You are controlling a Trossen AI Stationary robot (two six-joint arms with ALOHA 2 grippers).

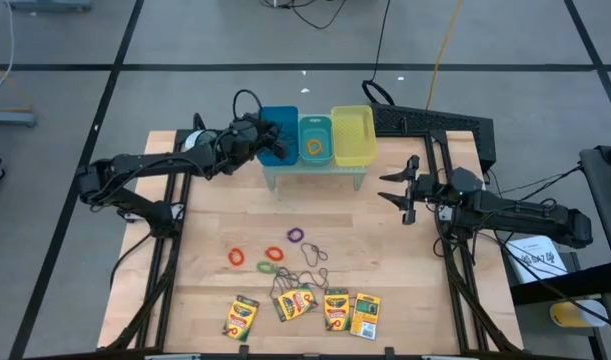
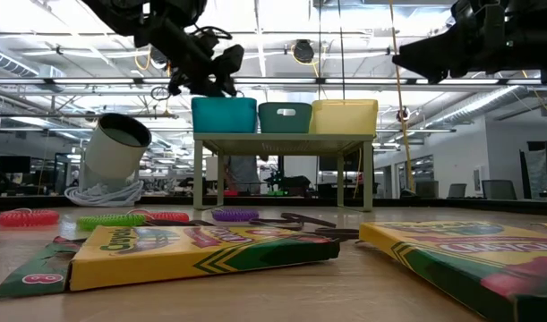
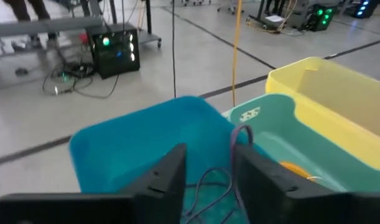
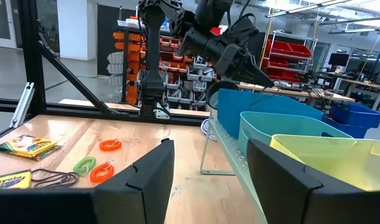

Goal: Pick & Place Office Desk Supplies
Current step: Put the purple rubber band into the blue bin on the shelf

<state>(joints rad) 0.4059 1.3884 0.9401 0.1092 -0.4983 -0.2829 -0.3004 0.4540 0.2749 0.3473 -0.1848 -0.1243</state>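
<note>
Bright, even overhead light with soft shadows; ceiling lights glare in the low view, whose nearest crayon boxes (image 2: 201, 250) blur.

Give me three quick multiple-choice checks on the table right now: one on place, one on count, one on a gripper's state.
1. The left gripper is over which bin?
A. blue bin
B. yellow bin
C. no bin

2. How many crayon boxes lie on the table?
A. two
B. four
C. six

3. The right gripper is
A. shut on a ring
B. shut on a crayon box
C. open, holding nothing

Answers: 1 A, the high view and left wrist view put it above the blue bin. 2 B, four lie along the near edge. 3 C, its fingers stand apart with nothing between them.
</note>
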